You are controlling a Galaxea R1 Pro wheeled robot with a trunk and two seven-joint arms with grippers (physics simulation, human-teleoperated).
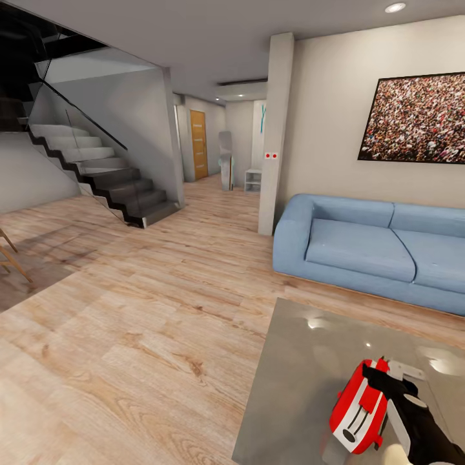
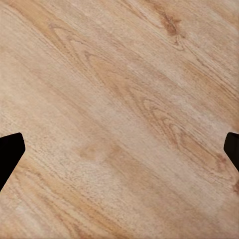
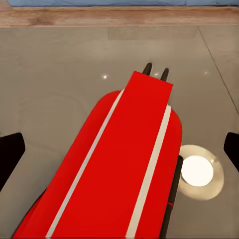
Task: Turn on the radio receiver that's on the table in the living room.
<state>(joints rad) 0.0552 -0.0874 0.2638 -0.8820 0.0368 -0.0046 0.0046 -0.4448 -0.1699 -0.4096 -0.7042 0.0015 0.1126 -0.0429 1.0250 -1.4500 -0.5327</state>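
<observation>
The left gripper (image 2: pixel 119 149) hangs spread over bare wood floor (image 2: pixel 119 74). The radio receiver (image 1: pixel 358 410) lies near the table's (image 1: pixel 290 381) front edge. The right gripper (image 3: pixel 119 149), fingers spread, straddles it. Risk: a careless push may slide it off the glossy top. The right wrist view shows the stripes closely; the head view shows the sofa (image 1: pixel 361 248).

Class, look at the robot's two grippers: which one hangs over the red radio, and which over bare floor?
The right gripper hangs over the radio on the grey table, fingers spread wide. The left gripper faces only wooden floor.
</observation>
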